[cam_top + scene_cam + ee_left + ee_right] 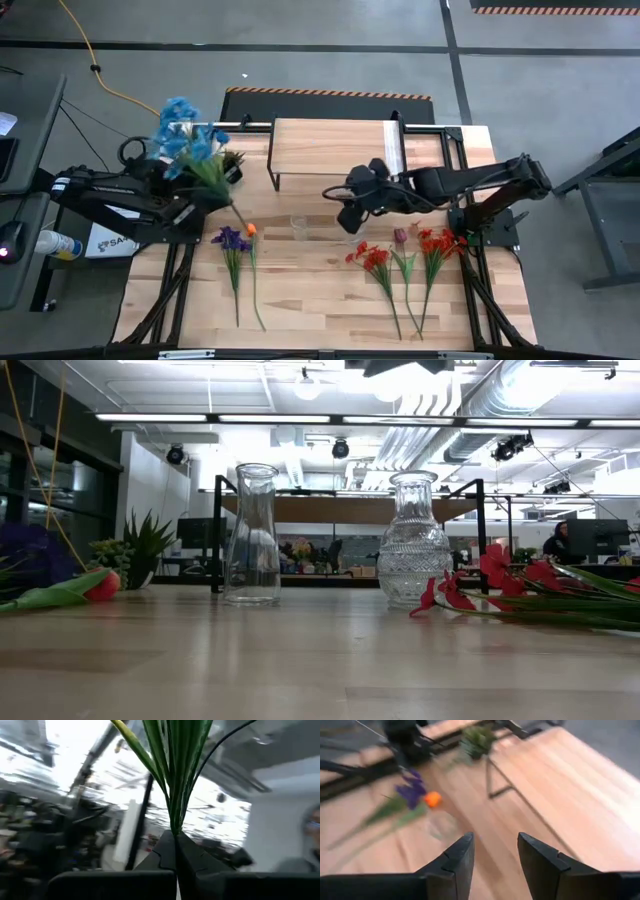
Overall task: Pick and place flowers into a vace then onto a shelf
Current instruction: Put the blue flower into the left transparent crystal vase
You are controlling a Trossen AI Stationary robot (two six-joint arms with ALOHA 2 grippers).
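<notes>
While clamped on the blue flower point(185, 135) stem, left gripper point(212, 196) holds it aloft, well left of both vases point(298, 227). Right gripper point(347, 217): fingers apart, empty, by the shelf point(330, 145). Risk: long stem missing a narrow vase mouth, tipping it.

From table height I see two clear glass vases standing upright on the worktop point(300, 660), well apart from each other. The plain smooth vase point(252, 535) is on the left; the cut-glass vase point(414, 540) with a round patterned belly is on the right. Red flowers point(500, 575) lie flat at the right edge, their green stems running out of frame, blooms just beside the cut-glass vase. At the left edge lies an orange bloom point(103, 586) with a green leaf, and a purple bloom point(30, 555) behind it. A small spiky green plant point(145, 545) stands farther back.
</notes>
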